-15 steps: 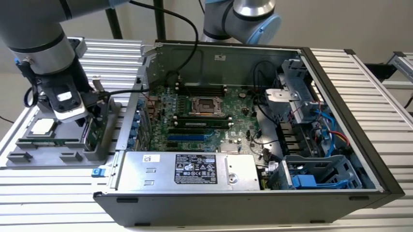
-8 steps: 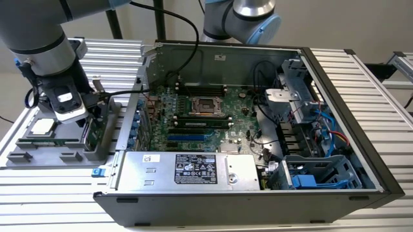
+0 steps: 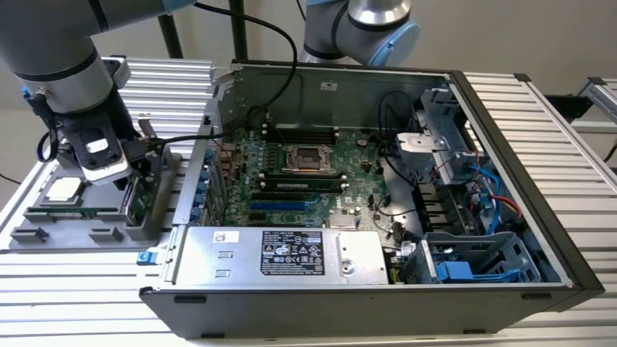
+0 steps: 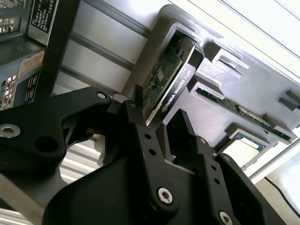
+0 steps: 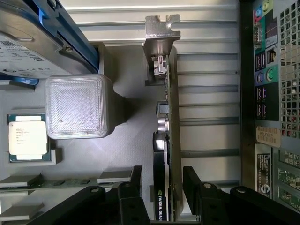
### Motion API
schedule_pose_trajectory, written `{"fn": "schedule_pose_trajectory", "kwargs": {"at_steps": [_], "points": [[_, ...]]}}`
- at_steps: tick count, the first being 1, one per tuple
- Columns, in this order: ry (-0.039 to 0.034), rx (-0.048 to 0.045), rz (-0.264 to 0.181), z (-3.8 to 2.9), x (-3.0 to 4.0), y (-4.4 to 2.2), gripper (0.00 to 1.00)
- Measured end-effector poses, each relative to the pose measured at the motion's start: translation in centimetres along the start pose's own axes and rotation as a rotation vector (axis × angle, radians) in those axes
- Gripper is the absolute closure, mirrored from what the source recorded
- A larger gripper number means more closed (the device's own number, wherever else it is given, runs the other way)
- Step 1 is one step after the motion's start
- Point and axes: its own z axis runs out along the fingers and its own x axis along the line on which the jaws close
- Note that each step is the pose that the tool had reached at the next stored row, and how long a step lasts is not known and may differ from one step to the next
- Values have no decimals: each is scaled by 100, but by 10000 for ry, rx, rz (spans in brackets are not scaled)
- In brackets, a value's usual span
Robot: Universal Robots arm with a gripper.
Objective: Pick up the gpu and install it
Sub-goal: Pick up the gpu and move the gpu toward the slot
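The hand points down, fingers spread, straddling the gpu upright in the grey tray.

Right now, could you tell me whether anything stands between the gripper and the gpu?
Nothing visible does. In the first wrist view the gripper is open around the gpu, its fingers on either side, with only bare gaps between. The gpu stands on edge in the gray holder.

Bright, diffuse light. Pale ribbed block near the gripper glares and throws a soft shadow on the grey tray.
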Motion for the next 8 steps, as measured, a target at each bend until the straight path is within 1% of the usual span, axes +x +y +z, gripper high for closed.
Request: {"fn": "schedule_pose_trajectory", "kwargs": {"at_steps": [4,5,8], "points": [[0,0,0,1,0,0,0],[0,0,0,0,0,0,100],[0,0,0,1,0,0,100]]}}
